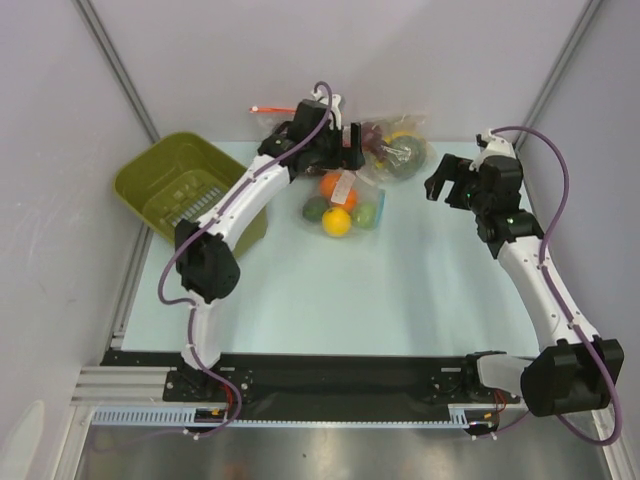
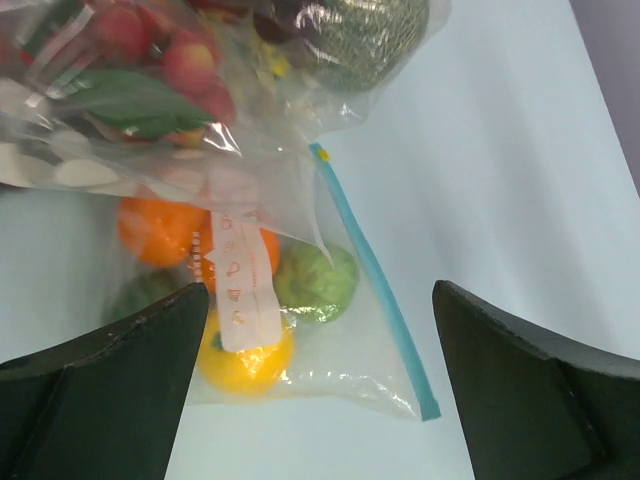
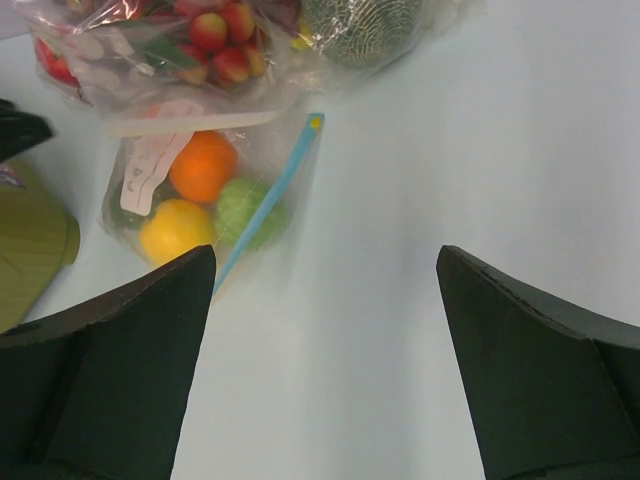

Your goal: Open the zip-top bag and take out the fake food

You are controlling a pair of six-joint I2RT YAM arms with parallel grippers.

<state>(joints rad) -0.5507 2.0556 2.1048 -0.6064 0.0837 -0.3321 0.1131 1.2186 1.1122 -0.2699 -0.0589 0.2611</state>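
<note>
Zip-top bag before outstretched left gripper — right gripper well apart — both wide-spread, empty.

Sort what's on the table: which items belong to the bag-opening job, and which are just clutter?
Job:
- zip-top bag, clear plastic with whitish marks
- fake food inside it, small red and green pieces

Lying about:
- blue-zip bag holding orange, yellow and green balls
- netted green ball under clear plastic
- olive bin at the table's left edge

The zip-top bag runs off the left wrist view's top edge.
</note>
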